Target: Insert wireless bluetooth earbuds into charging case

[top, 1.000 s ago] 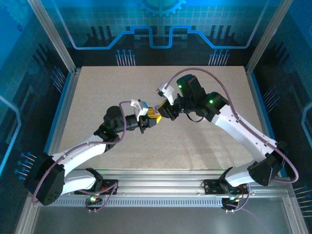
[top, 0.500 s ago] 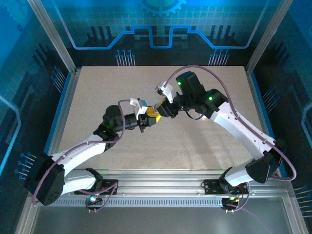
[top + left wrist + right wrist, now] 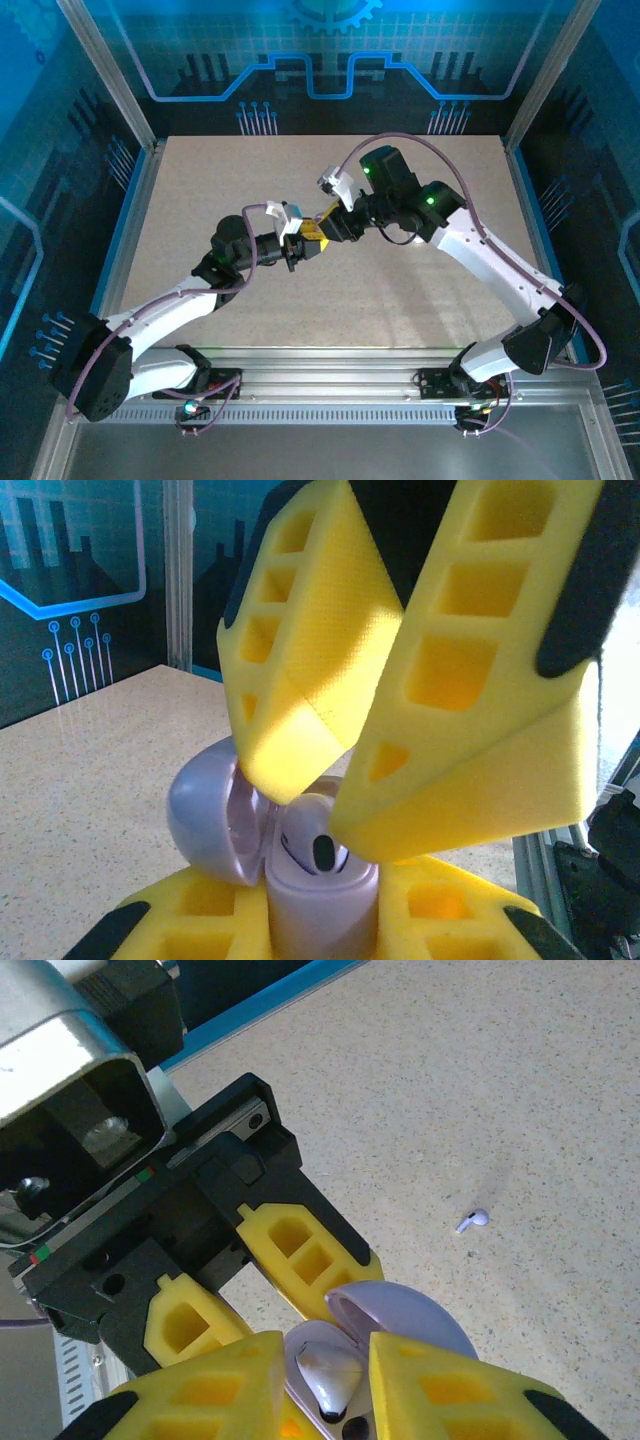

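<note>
Earbud (image 3: 328, 1375) between right fingers (image 3: 430, 1392) (barely parted)

left end effector (image 3: 312, 243) and right end effector (image 3: 334, 222) crowd the open case (image 3: 405, 1317) above mid tabletop (image 3: 200, 190); bare surface all round, bar one loose earbud (image 3: 472, 1221).

My left arm (image 3: 170, 305) and right arm (image 3: 500, 270) both bend inward and meet tip to tip, my left end effector (image 3: 310, 245) lying level and clamped on the lavender case (image 3: 322, 908), my right end effector (image 3: 328, 222) tilted down over it with jaws slightly parted.
</note>
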Available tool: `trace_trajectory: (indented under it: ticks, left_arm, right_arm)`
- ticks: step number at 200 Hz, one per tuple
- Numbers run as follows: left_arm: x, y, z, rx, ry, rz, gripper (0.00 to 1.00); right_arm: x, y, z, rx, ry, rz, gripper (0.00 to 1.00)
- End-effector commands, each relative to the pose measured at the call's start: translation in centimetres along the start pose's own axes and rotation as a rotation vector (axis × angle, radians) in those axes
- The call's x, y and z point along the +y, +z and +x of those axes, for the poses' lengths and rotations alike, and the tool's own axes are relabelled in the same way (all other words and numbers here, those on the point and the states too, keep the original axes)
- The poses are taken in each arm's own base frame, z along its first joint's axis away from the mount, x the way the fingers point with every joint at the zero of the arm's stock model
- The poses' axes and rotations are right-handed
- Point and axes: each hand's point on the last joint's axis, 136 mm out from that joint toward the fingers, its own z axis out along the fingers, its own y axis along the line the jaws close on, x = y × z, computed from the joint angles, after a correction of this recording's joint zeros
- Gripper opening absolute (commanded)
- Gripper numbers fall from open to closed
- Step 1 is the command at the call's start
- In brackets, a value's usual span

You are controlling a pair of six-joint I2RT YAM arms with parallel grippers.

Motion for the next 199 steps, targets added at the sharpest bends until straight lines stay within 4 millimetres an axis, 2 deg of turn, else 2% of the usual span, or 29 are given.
trace_trajectory:
  ticks: [1, 48, 86, 135, 168, 199]
  left_arm:
    - [-2.3, 0.0, -4.1, -0.104, 0.109, 0.09, 0.21]
    - [-1.7, 0.0, -3.2, -0.074, 0.121, 0.057, 0.2]
    - [-0.8, -0.1, -2.1, -0.044, 0.108, 0.025, 0.2]
    - [-1.2, -0.5, -1.6, -0.019, 0.167, 0.036, 0.2]
    - [-1.9, -1.7, -0.9, 0.019, 0.296, 0.035, 0.2]
    - [-2.9, -2.8, -0.4, 0.05, 0.409, 0.052, 0.19]
  right_arm:
    - [0.3, 0.3, -0.7, -0.011, 0.009, -0.018, 0.3]
    - [0.7, -1.5, -1.9, -0.084, 0.029, -0.004, 0.37]
    - [0.9, -3.3, -2.5, -0.152, 0.075, 0.02, 0.38]
    - [-0.8, -5.1, -0.8, -0.182, 0.181, 0.11, 0.37]
    - [-3.3, -6.3, 0.9, -0.226, 0.296, 0.194, 0.37]
    - [-4.2, -5.8, 2.1, -0.23, 0.372, 0.184, 0.35]
